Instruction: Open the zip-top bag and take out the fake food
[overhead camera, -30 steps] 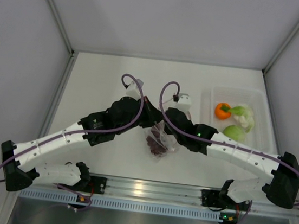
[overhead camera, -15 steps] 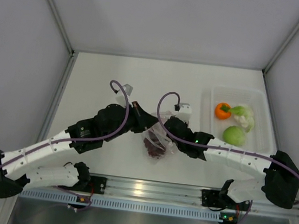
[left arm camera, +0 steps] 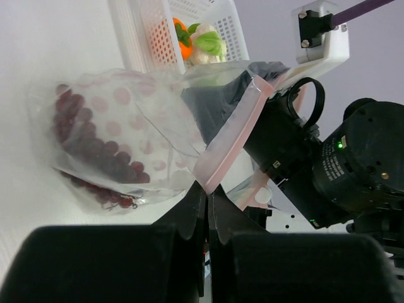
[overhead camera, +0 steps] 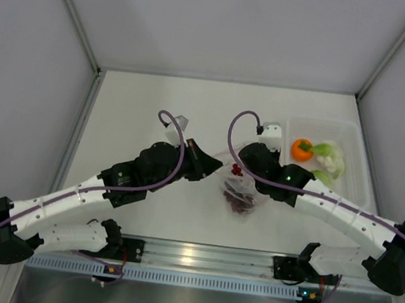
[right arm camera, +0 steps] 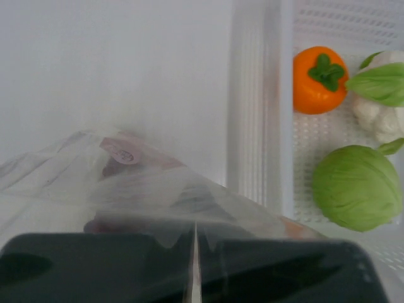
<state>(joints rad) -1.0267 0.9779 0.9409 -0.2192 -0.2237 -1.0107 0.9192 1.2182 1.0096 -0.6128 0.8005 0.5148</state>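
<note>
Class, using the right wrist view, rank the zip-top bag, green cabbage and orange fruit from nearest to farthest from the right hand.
1. zip-top bag, pinched in the right hand
2. green cabbage, right, near end of the tray
3. orange fruit, right, tray's far end

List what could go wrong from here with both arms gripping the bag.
1. The left jaws pinch only a thin edge of the pink zip strip; it could slip free under a pull.
2. The grape bunch weighs down the zip-top bag; a sudden opening might spill it onto the table.
3. The right arm reaches over the tray corner and may nudge it.
</note>
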